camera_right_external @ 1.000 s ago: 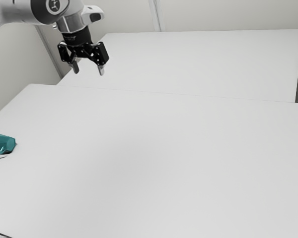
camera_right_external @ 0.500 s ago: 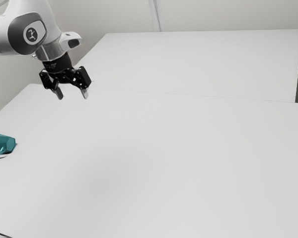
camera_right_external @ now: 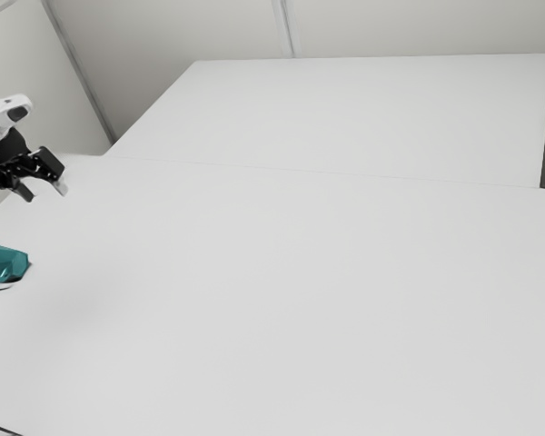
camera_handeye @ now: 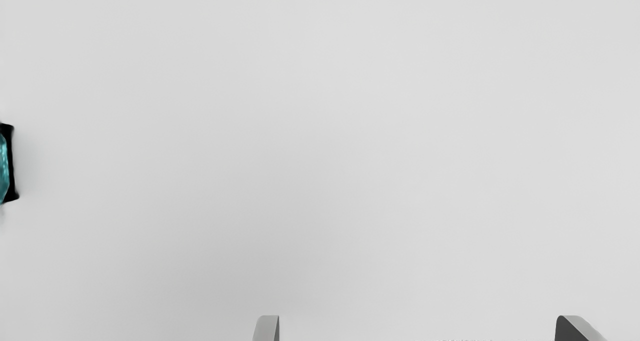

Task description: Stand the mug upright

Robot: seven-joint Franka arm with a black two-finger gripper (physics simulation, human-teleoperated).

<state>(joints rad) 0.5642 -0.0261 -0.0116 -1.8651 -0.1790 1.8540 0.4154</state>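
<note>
My gripper (camera_right_external: 45,193) hangs in the air at the exterior view's left edge, above the white table, its fingers apart with nothing between them. In the wrist view the gripper (camera_handeye: 417,328) shows two widely spaced fingertips over bare tabletop. A teal, faceted object (camera_right_external: 2,263) lies on the table at the exterior view's left edge, partly cut off; whether it is the mug I cannot tell. The wrist view has a sliver of a teal thing (camera_handeye: 4,168) with a black rim at its edge, well off to one side of the fingers.
The white table (camera_right_external: 300,291) stretches across the exterior view, with another white surface (camera_right_external: 363,118) behind it. A thin dark line (camera_right_external: 0,428) lies at the lower left corner of the exterior view. Pale walls stand at the back.
My arm has swung toward the exterior view's left, and the hand stands lower than a second ago. The fingers remain apart. The teal object has not moved.
</note>
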